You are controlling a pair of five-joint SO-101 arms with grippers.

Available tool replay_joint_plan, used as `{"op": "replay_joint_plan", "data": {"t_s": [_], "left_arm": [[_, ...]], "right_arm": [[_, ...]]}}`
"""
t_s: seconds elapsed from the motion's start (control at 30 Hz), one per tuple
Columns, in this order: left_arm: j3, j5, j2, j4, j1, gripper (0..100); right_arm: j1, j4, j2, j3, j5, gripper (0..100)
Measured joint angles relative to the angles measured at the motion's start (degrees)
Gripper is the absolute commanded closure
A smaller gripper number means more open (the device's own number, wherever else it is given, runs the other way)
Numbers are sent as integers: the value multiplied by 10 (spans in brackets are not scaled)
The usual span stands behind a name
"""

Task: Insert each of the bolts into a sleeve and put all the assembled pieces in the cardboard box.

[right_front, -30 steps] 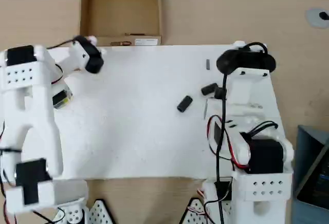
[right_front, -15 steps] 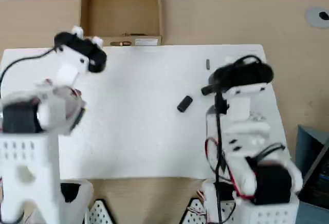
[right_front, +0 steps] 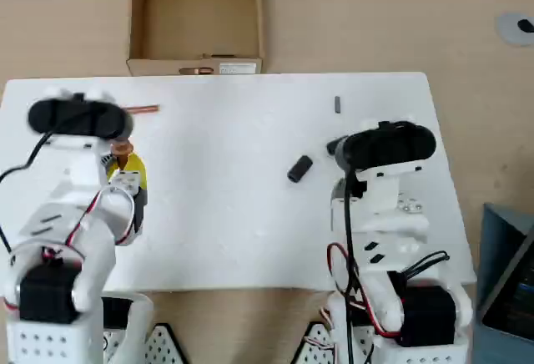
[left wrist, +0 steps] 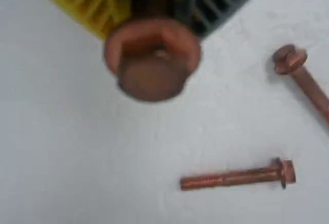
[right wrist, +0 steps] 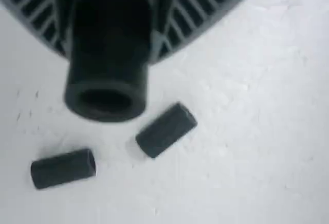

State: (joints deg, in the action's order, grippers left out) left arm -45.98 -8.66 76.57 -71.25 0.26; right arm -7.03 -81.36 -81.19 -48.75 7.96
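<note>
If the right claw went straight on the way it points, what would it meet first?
Most likely the white mat: the right claw, shut on a black sleeve, points down at it. A loose sleeve lies close beside that line; depth is unclear.

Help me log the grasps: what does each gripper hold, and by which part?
Left gripper: a copper bolt, pinched by its shank, head free. Right gripper: a black sleeve, pinched at one end, the open end free.

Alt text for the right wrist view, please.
The right tool grips a black sleeve, its open end toward the camera, above the white sheet. Two more black sleeves lie loose on the sheet, apart from each other.
</note>
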Motion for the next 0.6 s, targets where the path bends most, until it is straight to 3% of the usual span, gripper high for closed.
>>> {"op": "replay_joint_plan", "data": {"t_s": [0.27,0.6], "left_arm": [[-156,85,145,71,0,998],[-249,208,272,77,0,999]], "right_arm": [[-74,85,-20,-89,0,989],[-171,180,-75,-201,0,989]]}}
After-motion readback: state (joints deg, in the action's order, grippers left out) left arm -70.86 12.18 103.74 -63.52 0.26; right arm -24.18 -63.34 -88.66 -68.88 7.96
